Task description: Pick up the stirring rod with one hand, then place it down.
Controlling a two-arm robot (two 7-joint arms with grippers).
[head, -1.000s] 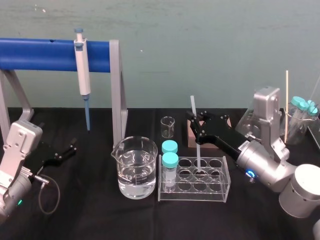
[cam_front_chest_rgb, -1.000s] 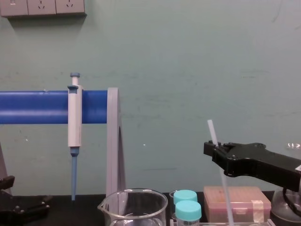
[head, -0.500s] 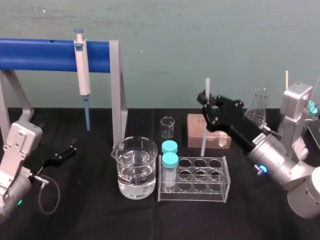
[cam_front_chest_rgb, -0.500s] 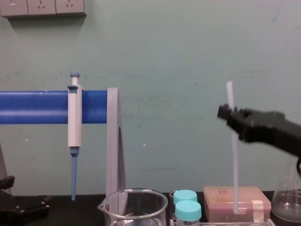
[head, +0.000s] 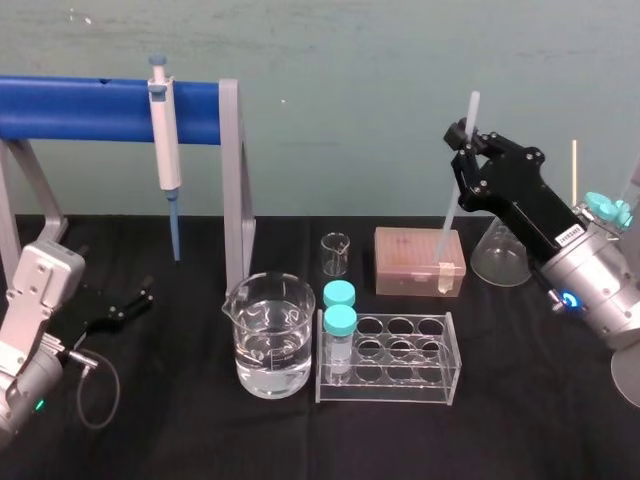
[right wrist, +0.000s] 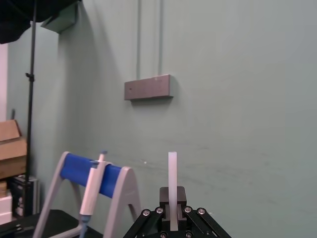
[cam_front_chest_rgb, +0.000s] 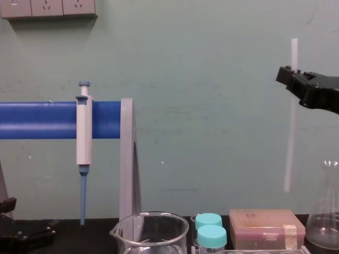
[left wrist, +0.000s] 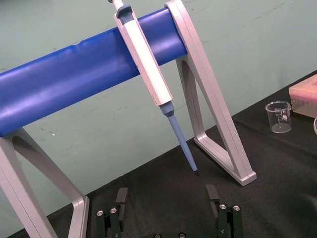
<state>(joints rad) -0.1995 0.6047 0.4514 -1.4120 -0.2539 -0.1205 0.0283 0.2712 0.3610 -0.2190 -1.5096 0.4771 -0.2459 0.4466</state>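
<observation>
Head view: the stirring rod [head: 450, 215], thin, straight, translucent white, hangs slightly tilted at 1 o'clock from the tube rack [head: 390, 362]; the right tool [head: 462, 140] pinches its upper part; the left tool [head: 125, 305] sits at 9 o'clock.
Chest view: the rod's lower end is above the pink box [cam_front_chest_rgb: 267, 227], beside the flask [cam_front_chest_rgb: 326, 222].
Left wrist view: the left tool's jaws are spread, empty.
Right wrist view: the rod's top pokes above the clamped jaws.
</observation>
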